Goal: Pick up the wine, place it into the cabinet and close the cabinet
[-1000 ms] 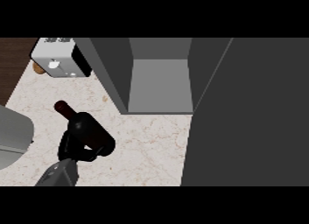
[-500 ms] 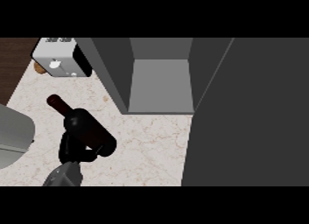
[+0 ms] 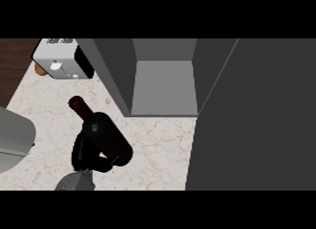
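Ideally the left hand (image 3: 86, 154), clasping the wine (image 3: 102, 129) by the counter's (image 3: 157, 145) front edge, needed clearance past the cabinet's (image 3: 161, 87) wall

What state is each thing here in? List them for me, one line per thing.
wine bottle: held in the left hand, neck pointing away from the robot, outside the cabinet.
left hand: shut on the wine bottle.
cabinet: open, inner shelf showing.
cabinet door: swung open at the view's right.
toaster: standing on the counter, untouched.
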### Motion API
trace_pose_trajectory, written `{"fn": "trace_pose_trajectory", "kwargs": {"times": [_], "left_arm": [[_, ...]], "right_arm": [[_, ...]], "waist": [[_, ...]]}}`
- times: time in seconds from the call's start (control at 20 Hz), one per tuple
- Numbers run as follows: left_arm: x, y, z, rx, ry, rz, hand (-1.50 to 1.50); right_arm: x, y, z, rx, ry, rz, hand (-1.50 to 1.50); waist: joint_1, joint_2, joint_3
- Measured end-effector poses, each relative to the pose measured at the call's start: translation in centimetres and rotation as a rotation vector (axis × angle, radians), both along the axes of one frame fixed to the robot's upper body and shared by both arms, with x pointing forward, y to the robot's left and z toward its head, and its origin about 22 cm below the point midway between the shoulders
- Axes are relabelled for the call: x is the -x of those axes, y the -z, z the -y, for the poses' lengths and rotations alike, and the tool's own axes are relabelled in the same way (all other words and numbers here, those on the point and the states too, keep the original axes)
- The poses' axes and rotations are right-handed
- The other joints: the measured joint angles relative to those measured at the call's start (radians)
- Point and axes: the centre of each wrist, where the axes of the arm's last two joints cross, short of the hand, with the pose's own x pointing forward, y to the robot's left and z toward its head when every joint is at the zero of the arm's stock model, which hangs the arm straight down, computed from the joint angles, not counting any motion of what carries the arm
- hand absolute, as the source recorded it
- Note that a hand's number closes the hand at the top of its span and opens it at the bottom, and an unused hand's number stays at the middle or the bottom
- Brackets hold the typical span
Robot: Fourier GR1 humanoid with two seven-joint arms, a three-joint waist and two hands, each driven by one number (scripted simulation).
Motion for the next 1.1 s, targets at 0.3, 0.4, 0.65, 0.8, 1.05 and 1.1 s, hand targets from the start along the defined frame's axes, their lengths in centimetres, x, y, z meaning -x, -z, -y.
{"fn": "trace_pose_trajectory", "kwargs": {"times": [0.3,0.4,0.65,0.8,1.05,1.1], "left_arm": [[0.8,-2.9,4.2,0.003,0.022,-0.013,1.50],[0.5,-3.5,5.2,0.009,0.022,-0.019,1.50],[1.0,-5.2,7.4,0.037,0.014,-0.059,1.50],[0.9,-5.4,8.7,0.045,-0.001,-0.084,1.50],[1.1,-4.6,10.1,0.049,-0.018,-0.118,1.50],[1.0,-4.5,10.2,0.046,-0.023,-0.121,1.50]], "right_arm": [[-0.1,0.0,0.1,-0.005,0.000,0.000,-1.50],[-0.5,0.2,0.5,0.000,0.001,0.001,-1.50],[-0.4,0.1,0.3,-0.009,-0.004,-0.004,-1.50],[-0.5,-0.2,0.3,-0.001,-0.010,0.000,-1.50],[-0.4,-0.1,0.4,0.007,-0.006,-0.011,-1.50],[-0.4,0.0,0.5,0.010,-0.006,-0.014,-1.50]], "waist": [[-0.003,0.001,0.000],[-0.004,0.002,0.000],[-0.005,0.003,-0.001],[-0.006,0.003,-0.001],[-0.008,0.004,-0.001],[-0.008,0.004,-0.001]]}}
